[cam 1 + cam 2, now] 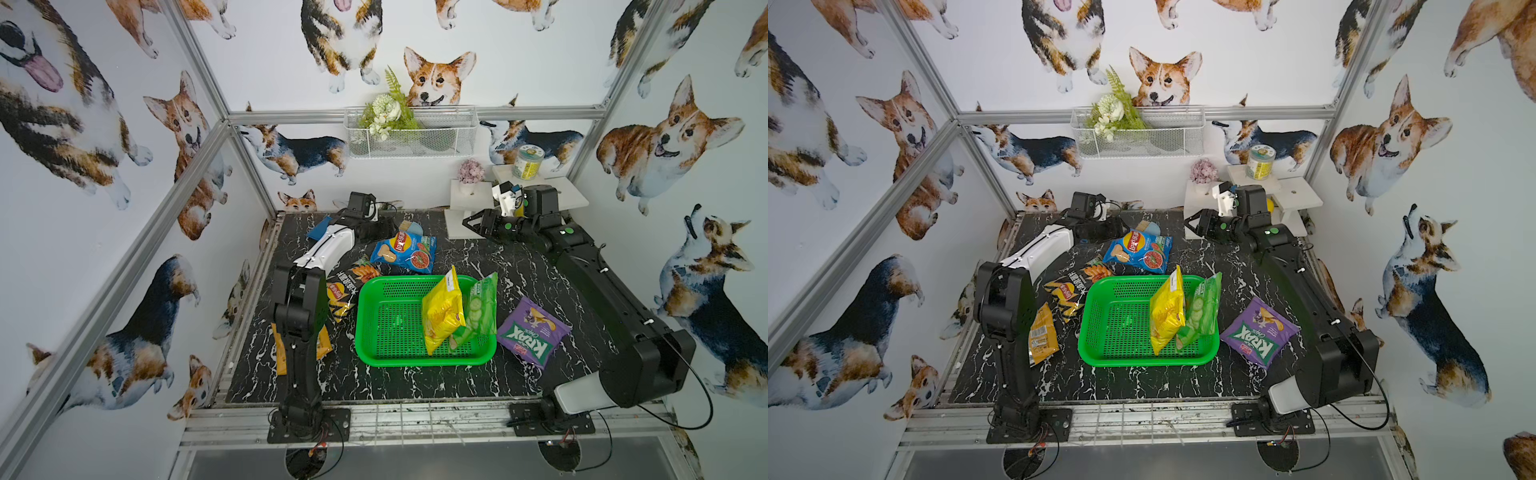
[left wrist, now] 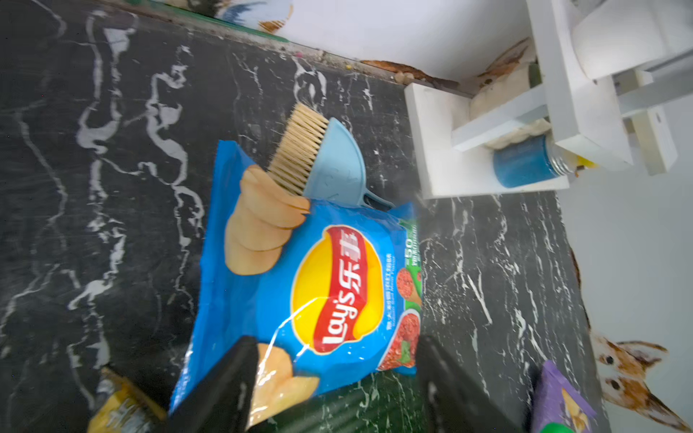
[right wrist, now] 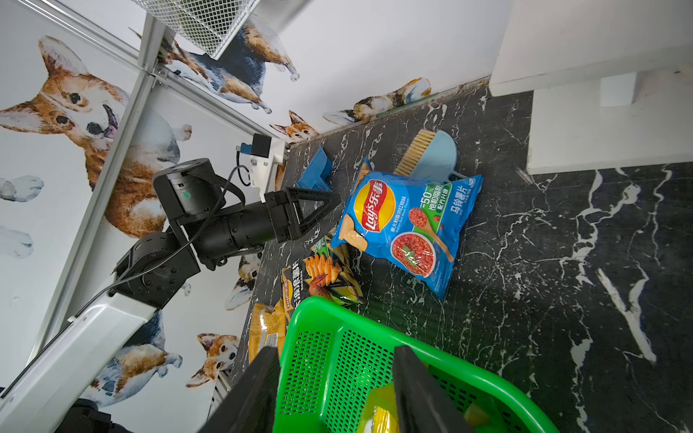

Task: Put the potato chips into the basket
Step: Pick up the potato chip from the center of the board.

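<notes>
Your left claw [image 2: 335, 339] stands spread. One end of the blue bag [image 2: 307, 285] shows between its black fingers [image 2: 225, 382], and nothing is pinched. Only the left wrist view shows this, since in both top views the arm hides the tips. The right wrist view shows that claw side-on, just beside the bag.

Your right claw [image 3: 337, 350] is spread too and empty, above the green basket [image 3: 468, 367].

The blue bag is glossy foil with a red-and-yellow Lay's badge. It lies face-up on the marble table [image 1: 415, 382] beyond the basket, with its far end over a pale blue brush [image 2: 337, 161].

The yellow bag [image 1: 442, 311] and green bag [image 1: 482, 307] stand inside the basket. The purple Krax bag [image 1: 532, 332], black-and-yellow bag [image 1: 343, 291] and orange bag [image 1: 1042, 332] lie outside it.
</notes>
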`<state>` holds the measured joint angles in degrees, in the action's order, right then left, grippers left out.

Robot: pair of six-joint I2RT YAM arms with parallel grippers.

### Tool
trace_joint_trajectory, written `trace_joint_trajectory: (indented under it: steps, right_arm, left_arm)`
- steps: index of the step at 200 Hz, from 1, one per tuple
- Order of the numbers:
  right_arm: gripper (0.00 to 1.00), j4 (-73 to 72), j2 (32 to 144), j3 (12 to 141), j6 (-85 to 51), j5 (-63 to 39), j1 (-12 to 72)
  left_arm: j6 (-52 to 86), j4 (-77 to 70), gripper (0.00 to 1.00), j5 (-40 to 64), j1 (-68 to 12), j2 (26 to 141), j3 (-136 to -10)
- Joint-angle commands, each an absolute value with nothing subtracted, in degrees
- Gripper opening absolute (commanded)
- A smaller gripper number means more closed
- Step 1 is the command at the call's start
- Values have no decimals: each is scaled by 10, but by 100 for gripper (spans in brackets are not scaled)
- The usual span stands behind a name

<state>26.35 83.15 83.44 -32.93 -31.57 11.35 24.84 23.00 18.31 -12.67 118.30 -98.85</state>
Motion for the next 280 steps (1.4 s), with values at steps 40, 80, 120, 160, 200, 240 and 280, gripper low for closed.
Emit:
trace_joint_trajectory:
  steps: [40, 80, 120, 160, 200, 240, 280]
  right_arm:
    - [54, 284, 824, 842, -318, -314, 116]
    - [55, 282, 843, 844, -307, -304, 141]
    - [54, 283, 885, 871, -302, -295, 172]
    - [54, 289, 924, 897, -295, -298, 189]
    - [54, 288, 931, 899, -293, -298, 194]
    - [54, 288, 919, 883, -292, -295, 194]
    - [54, 286, 901, 867, -290, -292, 194]
  left_arm:
    - [200, 246, 85, 149, -110, 1231, -1007]
    - [184, 247, 85, 184, -109, 1258, -1025]
    - [194, 236, 73, 203, -109, 1265, -1017]
    - [212, 222, 59, 220, -110, 1265, -1003]
    - [224, 209, 44, 233, -110, 1262, -985]
    - [240, 193, 13, 245, -115, 1255, -969]
    - [261, 183, 0, 248, -119, 1240, -969]
